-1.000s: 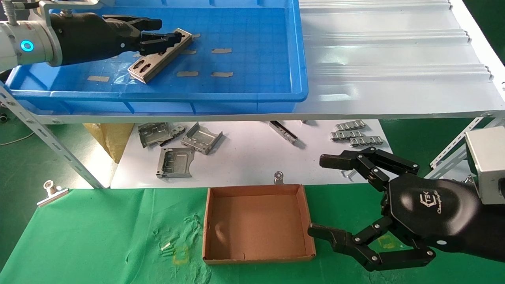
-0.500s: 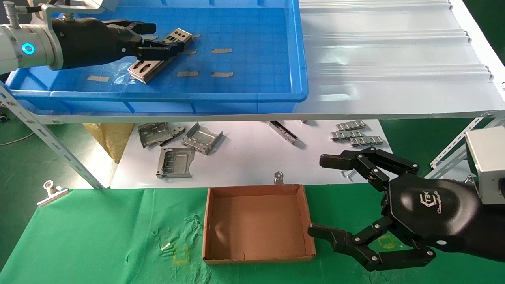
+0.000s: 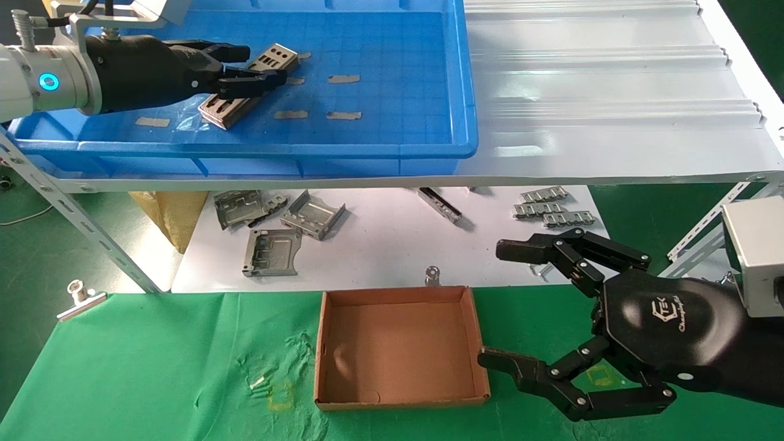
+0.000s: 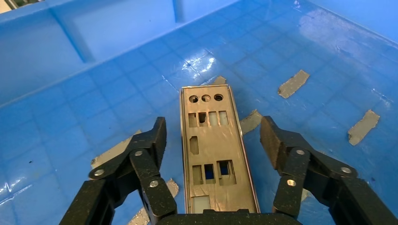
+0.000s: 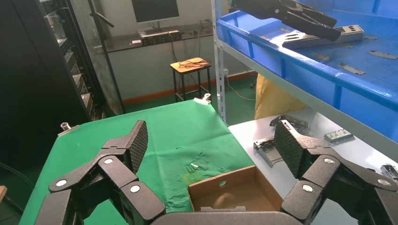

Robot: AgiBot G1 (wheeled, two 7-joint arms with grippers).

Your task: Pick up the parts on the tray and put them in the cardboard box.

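A silver-grey punched plate, one of the parts (image 3: 274, 57) (image 4: 211, 154), lies slantwise on the floor of the blue tray (image 3: 392, 73) (image 4: 94, 84) on the upper shelf. It looks like the top of a thin stack. My left gripper (image 3: 264, 64) (image 4: 213, 129) is open and straddles this plate, one finger on each long side with a gap between pads and metal. The brown cardboard box (image 3: 398, 349) (image 5: 230, 192) stands empty on the green cloth. Just right of the box my right gripper (image 3: 491, 304) (image 5: 211, 140) hangs wide open, holding nothing.
Bent grey brackets (image 3: 269, 248), ridged chain-like strips (image 3: 551, 211) and a narrow metal piece (image 3: 440, 204) lie on the white lower shelf. Scraps of tan tape (image 3: 343, 78) stick to the tray floor. A slanted shelf post (image 3: 79, 226) and a metal clip (image 3: 79, 297) stand at the left.
My left gripper has shifted slightly toward the near side and settled around the plate, its lower finger now crossing in front of it. The right arm has not moved.
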